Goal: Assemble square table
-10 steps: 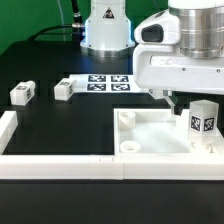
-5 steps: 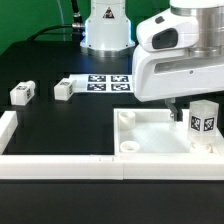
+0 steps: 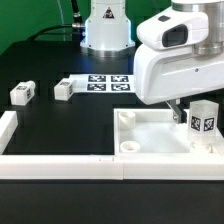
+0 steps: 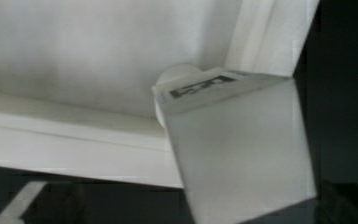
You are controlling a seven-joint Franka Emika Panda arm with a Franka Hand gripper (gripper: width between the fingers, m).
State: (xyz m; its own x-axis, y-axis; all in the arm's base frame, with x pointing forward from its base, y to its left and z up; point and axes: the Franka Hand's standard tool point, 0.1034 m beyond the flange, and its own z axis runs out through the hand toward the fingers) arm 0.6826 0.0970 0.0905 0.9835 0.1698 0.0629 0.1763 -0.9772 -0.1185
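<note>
The white square tabletop [image 3: 150, 135], a tray with a raised rim and round corner sockets, lies at the exterior view's lower right. One white tagged leg [image 3: 205, 122] stands upright in it on the right side. My gripper [image 3: 186, 112] hangs just behind and beside that leg; one dark finger [image 3: 178, 110] shows apart from the leg. The jaws look open, with nothing held. In the wrist view the same leg [image 4: 229, 140] fills the middle, over the tabletop's rim [image 4: 87, 125]. Two loose legs [image 3: 22, 93] [image 3: 64, 89] lie at the left.
The marker board [image 3: 107, 83] lies at the back middle, in front of the arm's base [image 3: 107, 30]. Long white border walls run along the front [image 3: 60, 168] and the left [image 3: 8, 128]. The black table surface spreads between them.
My gripper has turned in place. The upright leg and the other parts have not moved.
</note>
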